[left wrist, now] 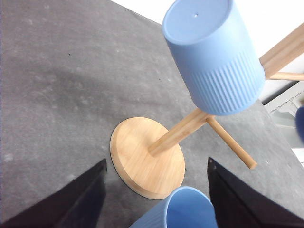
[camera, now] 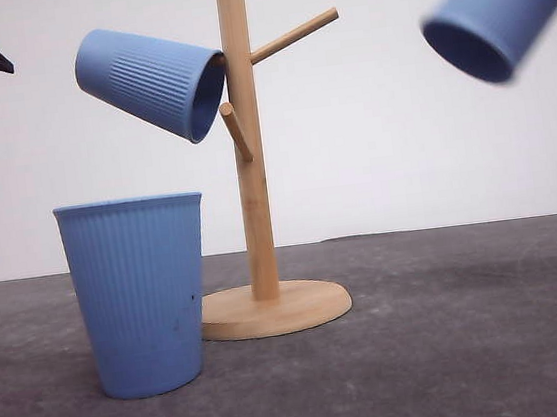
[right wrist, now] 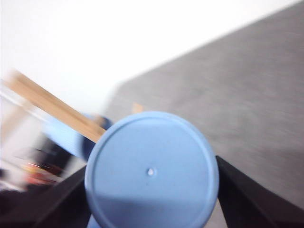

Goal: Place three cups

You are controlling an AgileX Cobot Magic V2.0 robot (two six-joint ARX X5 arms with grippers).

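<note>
upright cup (camera: 139,293) beside rack base (camera: 280,307)

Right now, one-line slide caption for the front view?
One ribbed blue cup hangs on the bamboo mug tree, another stands upright beside its base, a third arrives tilted from the right.

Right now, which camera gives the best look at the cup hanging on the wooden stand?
The front view: the hung cup shows whole from the side, tilted on a peg of the wooden stand. The left wrist view shows its flat base and ribbed side from close by. The right wrist view gives a blurred blue patch that may be it.
</note>
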